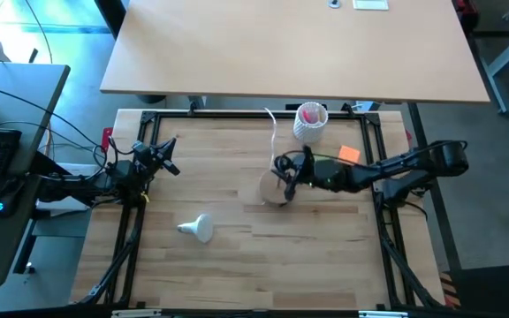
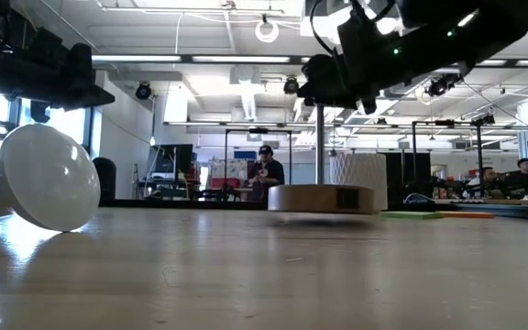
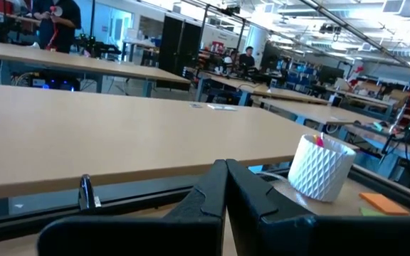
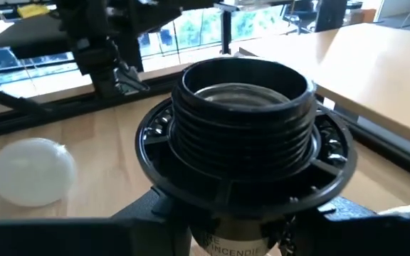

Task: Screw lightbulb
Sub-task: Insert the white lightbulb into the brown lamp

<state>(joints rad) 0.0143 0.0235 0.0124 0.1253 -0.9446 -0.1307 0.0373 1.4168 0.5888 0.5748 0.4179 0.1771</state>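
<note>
The white lightbulb [image 1: 198,228] lies on its side on the table, near the front left; it also shows in the low view [image 2: 44,179] and the right wrist view [image 4: 33,171]. The lamp stand is a round wooden disc [image 1: 272,190] with a thin post [image 2: 319,147] and a black threaded socket [image 4: 244,107] on top. My right gripper [image 1: 285,168] is at the socket, shut on it. My left gripper [image 1: 173,165] is shut and empty, in the air by the table's left side [image 3: 226,195]. My right gripper holds the socket's lower body [image 4: 226,242], below the threaded collar and the black flange [image 4: 191,181]. The flange hides most of the fingers. The gripper comes level from the table's right side. The socket stands upright, mouth up, on its post above the wooden disc [image 2: 322,197].
A white perforated cup [image 1: 310,119] with pink contents stands at the far edge behind the stand. An orange pad [image 1: 349,154] lies just beyond my right arm. A white cord [image 1: 272,132] runs from the stand toward the far edge. Bare wood lies between bulb and stand.
</note>
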